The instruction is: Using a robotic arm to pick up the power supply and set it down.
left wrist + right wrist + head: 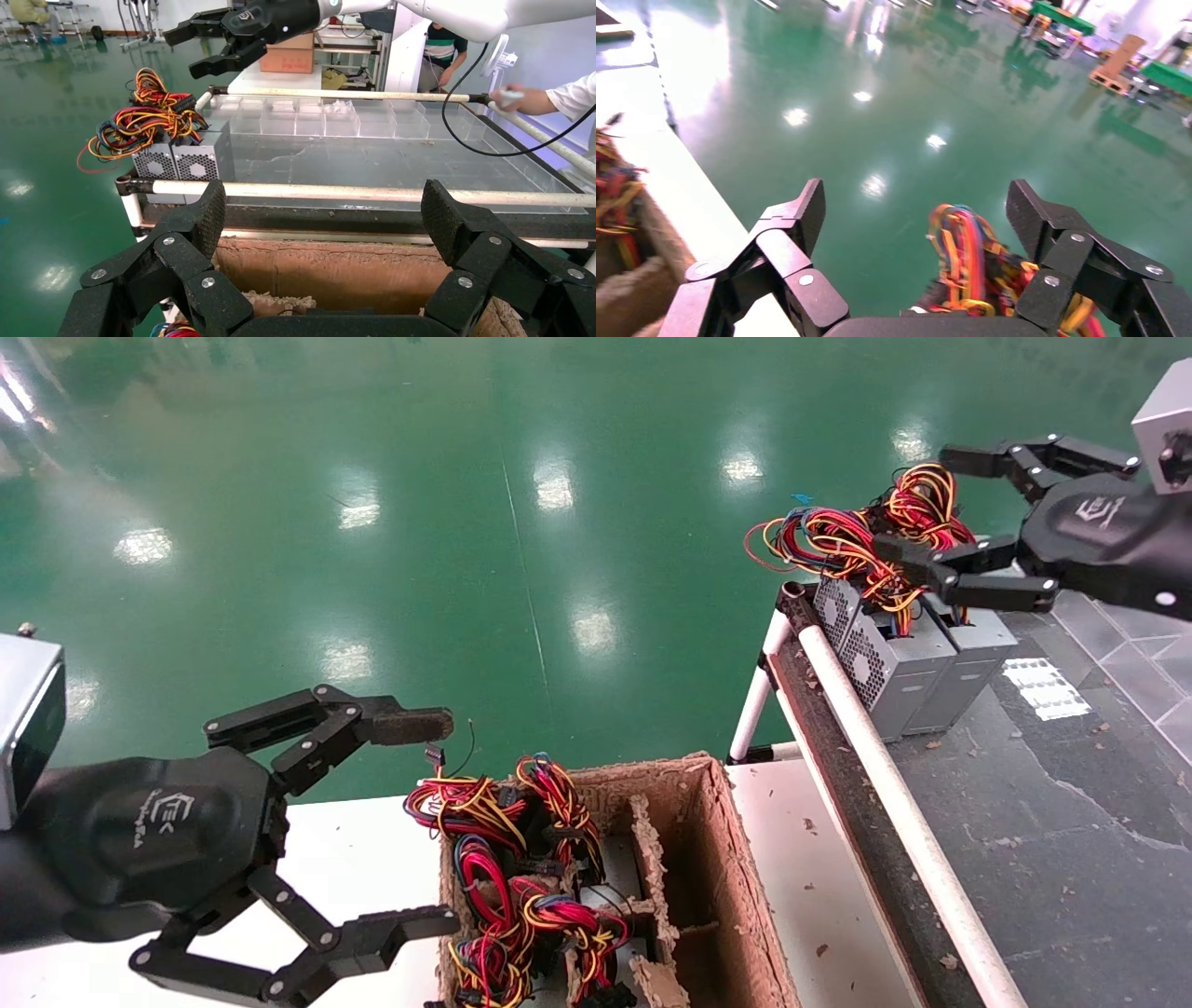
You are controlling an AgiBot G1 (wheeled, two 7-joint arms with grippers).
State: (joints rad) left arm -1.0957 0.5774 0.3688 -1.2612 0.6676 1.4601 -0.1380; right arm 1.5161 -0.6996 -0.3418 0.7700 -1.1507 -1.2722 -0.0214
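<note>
Two grey power supplies [885, 658] with perforated fan grilles stand side by side at the near-left corner of the dark belt, also seen in the left wrist view [184, 160]. Their red, yellow and black wires [852, 537] pile up on top. My right gripper [927, 514] hovers open just above and behind those wires, holding nothing. In the right wrist view the wire bundle [968, 260] lies between its spread fingers [807, 210]. My left gripper [428, 822] is open at the lower left, beside the cardboard box, and empty [323, 217].
A torn cardboard box [736, 896] with dividers holds several more wired supplies [521, 887] on the white table [372, 840]. A white pipe rail [894, 803] edges the dark belt [1052, 859]. Clear bins [316, 123] and a person's hand [523, 98] are at the belt's far side.
</note>
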